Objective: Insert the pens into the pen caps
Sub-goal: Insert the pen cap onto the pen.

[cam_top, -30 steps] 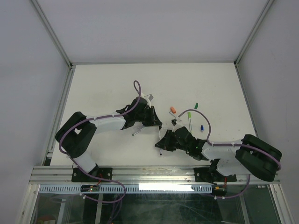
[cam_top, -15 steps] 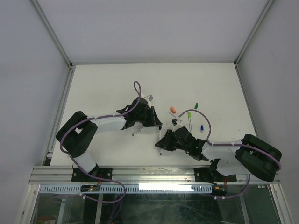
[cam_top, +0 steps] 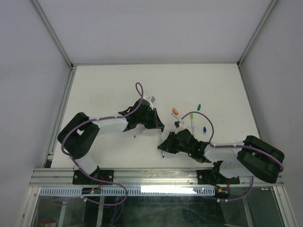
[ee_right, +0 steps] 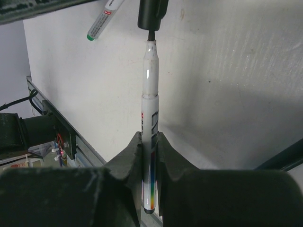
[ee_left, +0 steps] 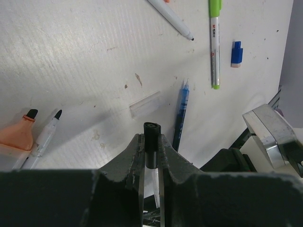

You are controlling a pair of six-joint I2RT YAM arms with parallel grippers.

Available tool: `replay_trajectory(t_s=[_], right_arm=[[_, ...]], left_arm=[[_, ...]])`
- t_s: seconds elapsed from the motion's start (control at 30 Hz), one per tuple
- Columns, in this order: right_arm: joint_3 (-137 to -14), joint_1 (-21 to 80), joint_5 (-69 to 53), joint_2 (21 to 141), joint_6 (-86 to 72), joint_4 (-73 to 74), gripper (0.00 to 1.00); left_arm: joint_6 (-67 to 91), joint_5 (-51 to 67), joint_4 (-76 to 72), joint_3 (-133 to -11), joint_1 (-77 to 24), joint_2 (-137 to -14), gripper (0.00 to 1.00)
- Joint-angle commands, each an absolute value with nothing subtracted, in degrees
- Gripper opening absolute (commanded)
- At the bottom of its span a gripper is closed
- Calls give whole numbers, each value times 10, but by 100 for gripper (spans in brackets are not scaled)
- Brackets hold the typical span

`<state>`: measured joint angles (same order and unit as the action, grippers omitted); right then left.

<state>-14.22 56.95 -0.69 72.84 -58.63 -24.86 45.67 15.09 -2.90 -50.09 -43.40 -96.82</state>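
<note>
Judging from the desk (cam_top: 104,90), early in the job: no pen but the green-ended one fully capped anywhere in sight. Pinching a black cap (ee_left: 151,135) in the left pincer (ee_left: 151,149), open mouth turned toward the other arm. Gripping a white-barrelled pen (ee_right: 149,85) in the right pincer (ee_right: 149,142), fingers pressed onto the barrel, dark tip right at the mouth of that cap, touching or barely inside and not pushed home. Meeting above the desk, between the two arms in the overhead view.

Lying loose, each but the green-ended one apart from any cap: a blue pen (ee_left: 180,116), a green-ended pen (ee_left: 214,42), a white pen (ee_left: 171,19) with a bare black tip, and a second white pen (ee_left: 45,137) at the left of the left wrist view.

Turning to the caps as holders:
- blue cap (ee_left: 236,53), lying alone just beside the green-ended pen, no pen in it
- orange cap (ee_left: 16,135), at the frame edge, possibly with a dark nib at its end, but too cropped to tell whether holding anything
- clear sleeve (ee_left: 144,104), lying empty near the blue pen
- dark green cap (cam_top: 199,107), farther back, too small overhead to see inside

Remaining, by this reading: pushing this pen home, then pairing every other uncapped pen with a cap.
</note>
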Motion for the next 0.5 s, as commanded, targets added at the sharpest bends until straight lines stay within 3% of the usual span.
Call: replay_trajectory(t_s=[0.0,0.47], right_arm=[[-155,570,13,743,-590,-290,0],[-166,563,15,743,-579,-300,0]], left_arm=[[458,157,-52,-501,-428,-966,0],[460,155,-52,-496,-429,-965,0]])
